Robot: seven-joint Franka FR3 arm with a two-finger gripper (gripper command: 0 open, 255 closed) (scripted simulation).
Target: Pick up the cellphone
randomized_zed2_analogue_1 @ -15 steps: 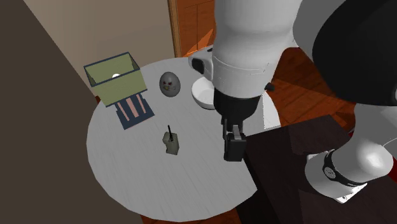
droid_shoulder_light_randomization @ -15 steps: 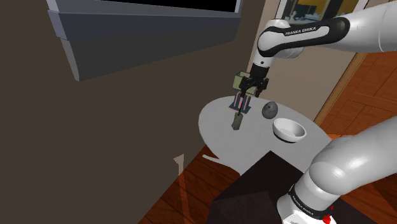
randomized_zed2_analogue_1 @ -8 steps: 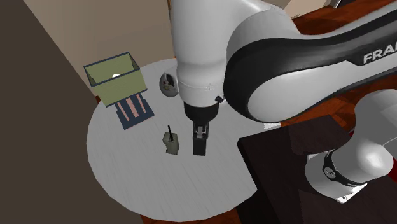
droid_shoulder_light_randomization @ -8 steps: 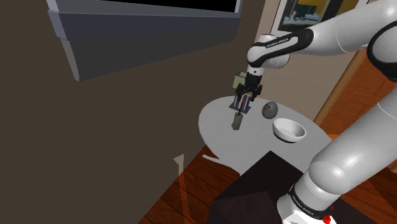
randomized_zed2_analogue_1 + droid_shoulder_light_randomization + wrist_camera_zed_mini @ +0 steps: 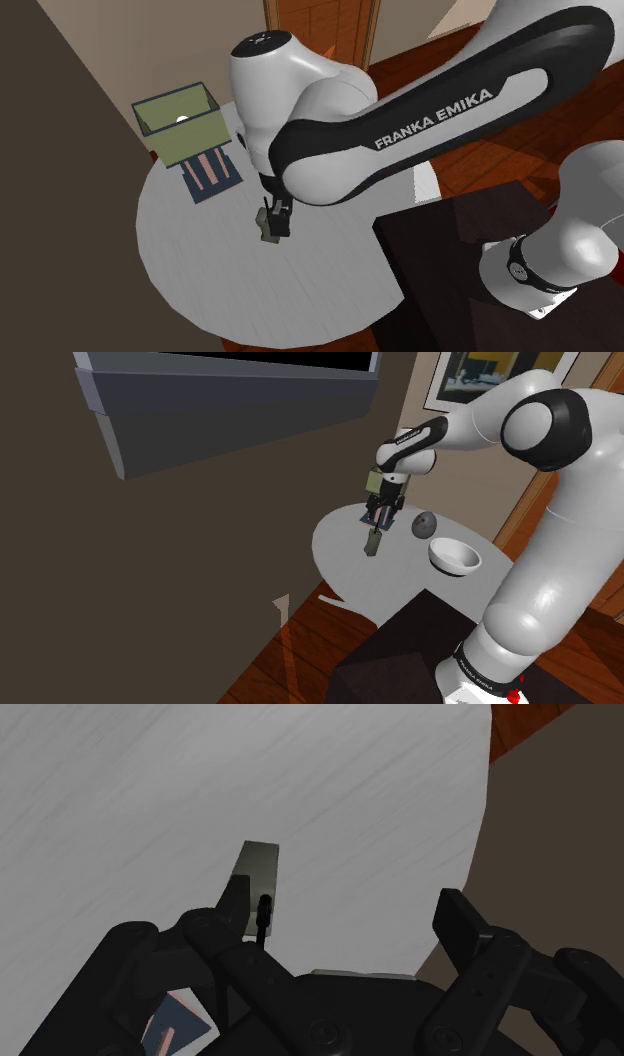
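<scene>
The cellphone (image 5: 270, 230) is a small olive-grey handset with a black antenna, lying flat on the round white table (image 5: 200, 270). In the shoulder view the cellphone (image 5: 373, 543) lies just below my gripper (image 5: 381, 514), which hangs close above it. In the second exterior view my gripper (image 5: 277, 209) hovers right over the antenna end. In the wrist view my gripper (image 5: 345, 911) is open, and the cellphone (image 5: 257, 876) lies beside one finger (image 5: 234, 898) rather than centred between the two.
An olive open box (image 5: 181, 126) and a blue tray with pink strips (image 5: 210, 173) stand at the table's wall side. A dark egg-shaped thing (image 5: 424, 525) and a white bowl (image 5: 455, 557) sit nearer the stand (image 5: 400, 662). A brown wall (image 5: 180, 582) borders the table.
The arm has swung across the table toward the second exterior view's left, bringing the gripper from beside the bowl to directly over the cellphone. The phone has not moved.
</scene>
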